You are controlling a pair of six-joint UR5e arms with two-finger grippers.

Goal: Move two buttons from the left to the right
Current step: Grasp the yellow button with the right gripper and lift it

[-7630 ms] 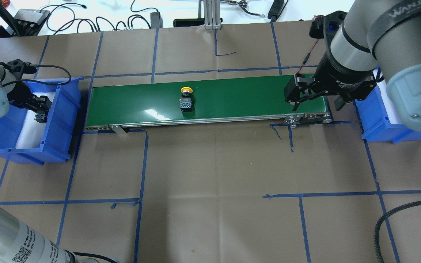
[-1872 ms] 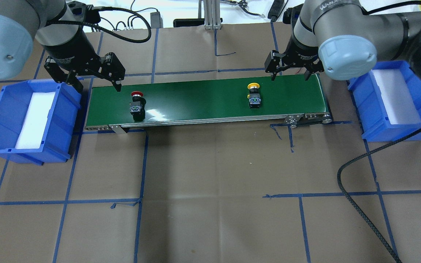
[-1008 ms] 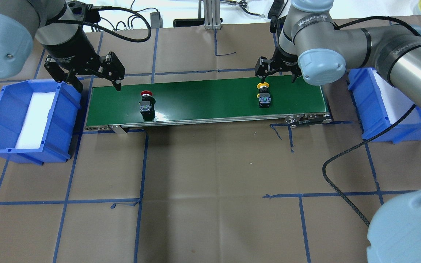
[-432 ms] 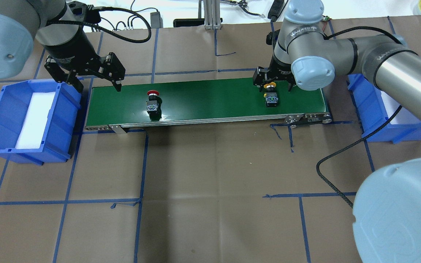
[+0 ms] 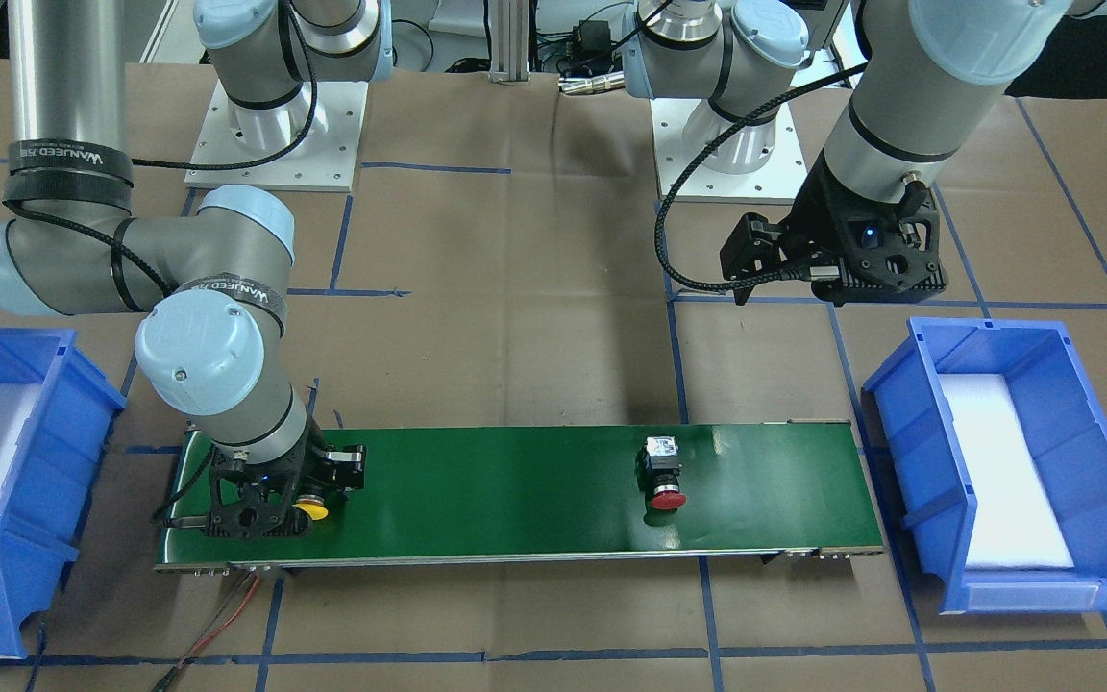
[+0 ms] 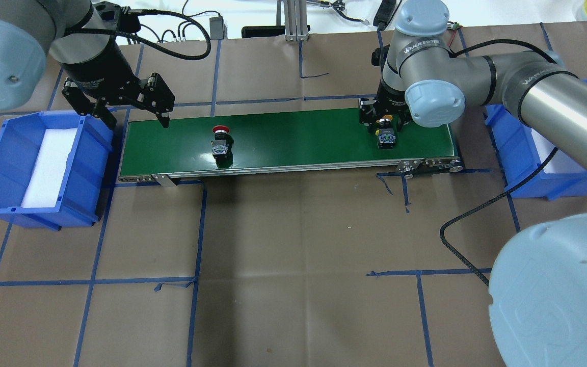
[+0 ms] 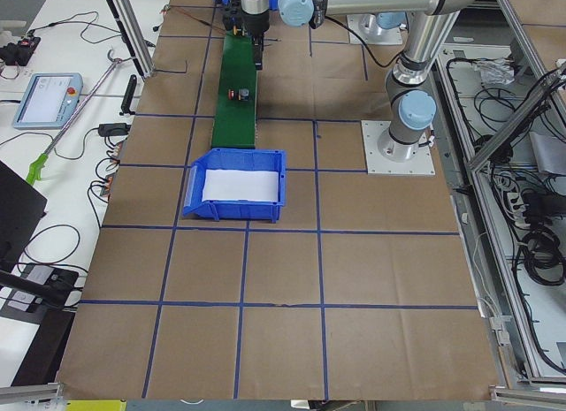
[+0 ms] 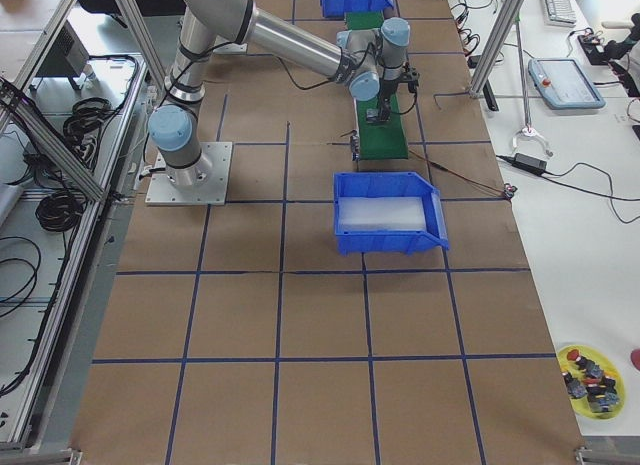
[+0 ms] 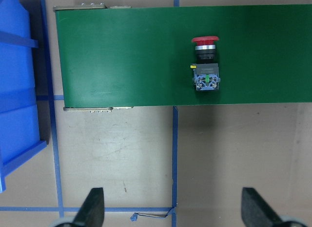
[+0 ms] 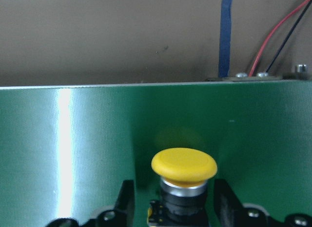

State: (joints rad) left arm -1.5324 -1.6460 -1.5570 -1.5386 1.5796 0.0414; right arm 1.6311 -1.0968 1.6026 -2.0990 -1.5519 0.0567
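Right gripper [image 6: 386, 120] straddles yellow button [image 10: 184, 164] on green belt [image 6: 293, 135], jaws apart

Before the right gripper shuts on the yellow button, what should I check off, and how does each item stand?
1. Right gripper open, astride the yellow button: ok.
2. Fingers flank its black body, with gaps on both sides and no contact: ok.
3. The yellow button lies on the green belt near its right end: ok.
4. Red button lies further left on the belt, apart from that gripper: ok.
5. Left gripper open, holding nothing: ok.
6. Belt stopped: cannot tell.
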